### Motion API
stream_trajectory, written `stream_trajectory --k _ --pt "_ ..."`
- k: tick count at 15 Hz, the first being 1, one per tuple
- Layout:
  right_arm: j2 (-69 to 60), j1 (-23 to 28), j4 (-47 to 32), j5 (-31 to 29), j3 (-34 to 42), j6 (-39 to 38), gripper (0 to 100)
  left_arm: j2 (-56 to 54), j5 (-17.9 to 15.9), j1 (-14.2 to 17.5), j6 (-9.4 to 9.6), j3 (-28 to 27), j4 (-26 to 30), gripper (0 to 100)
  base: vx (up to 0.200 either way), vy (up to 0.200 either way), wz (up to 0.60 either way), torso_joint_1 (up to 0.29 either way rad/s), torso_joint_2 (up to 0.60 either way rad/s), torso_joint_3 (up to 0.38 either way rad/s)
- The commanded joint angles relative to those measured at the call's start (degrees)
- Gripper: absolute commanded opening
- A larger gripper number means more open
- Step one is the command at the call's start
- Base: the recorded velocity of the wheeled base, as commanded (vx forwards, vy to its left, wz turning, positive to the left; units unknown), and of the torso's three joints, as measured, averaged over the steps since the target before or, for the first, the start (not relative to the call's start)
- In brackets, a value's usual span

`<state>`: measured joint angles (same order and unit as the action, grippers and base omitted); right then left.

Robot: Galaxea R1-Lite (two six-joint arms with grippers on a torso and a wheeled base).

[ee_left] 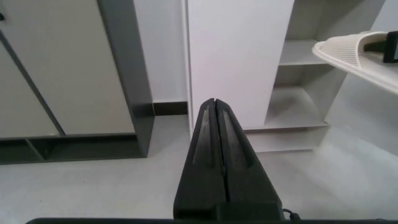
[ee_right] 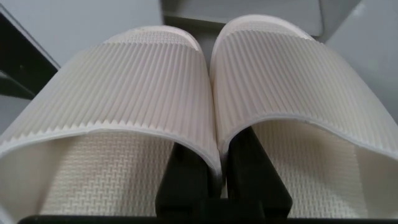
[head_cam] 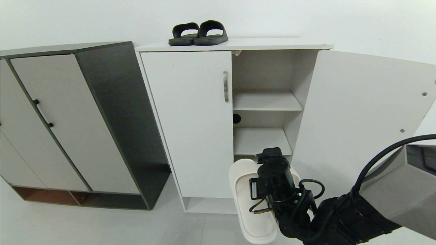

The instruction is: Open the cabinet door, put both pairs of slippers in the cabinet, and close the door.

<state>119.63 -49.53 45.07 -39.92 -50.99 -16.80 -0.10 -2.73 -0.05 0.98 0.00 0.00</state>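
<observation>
- At the bottom middle, the white slippers (head_cam: 252, 204) are pinched tight in your right gripper (ee_right: 217, 183), just outside the open cabinet (head_cam: 185, 119).
- Next, I think, you slide them onto a shelf (head_cam: 260, 139).
- The black slippers (head_cam: 198, 33) sit on top.
- Your left gripper (ee_left: 215, 143) is closed and holds nothing.

The held pair (head_cam: 255, 224) straddles the right claw (ee_right: 222, 177). Ahead of the claw are the cabinet (head_cam: 185, 119) shelves (head_cam: 262, 139); the open door (head_cam: 354, 115) is to its right. The other pair (head_cam: 198, 34) lies on the cabinet top, up and left. A second cabinet (head_cam: 85, 119) stands farther left.
</observation>
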Motion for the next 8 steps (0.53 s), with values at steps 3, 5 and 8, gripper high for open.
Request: stream_trajectory --k 3,5,8 --pt "2.1 0.4 0.3 0.0 -0.3 -0.1 0 0.2 0.1 0.0 -0.1 0.0 0.0 0 0.0 -0.067 0.0 -0.001 0.0 0.001" --pt "2.5 0.3 0.3 0.0 -0.5 -0.1 0 0.2 0.3 0.0 -0.27 0.0 0.0 0 0.0 0.0 0.0 0.0 0.0 0.0" --pt "4.1 0.5 0.3 0.0 -2.7 0.0 0 0.2 0.5 0.0 -0.45 0.0 0.0 0 0.0 0.0 0.0 0.0 0.0 0.0"
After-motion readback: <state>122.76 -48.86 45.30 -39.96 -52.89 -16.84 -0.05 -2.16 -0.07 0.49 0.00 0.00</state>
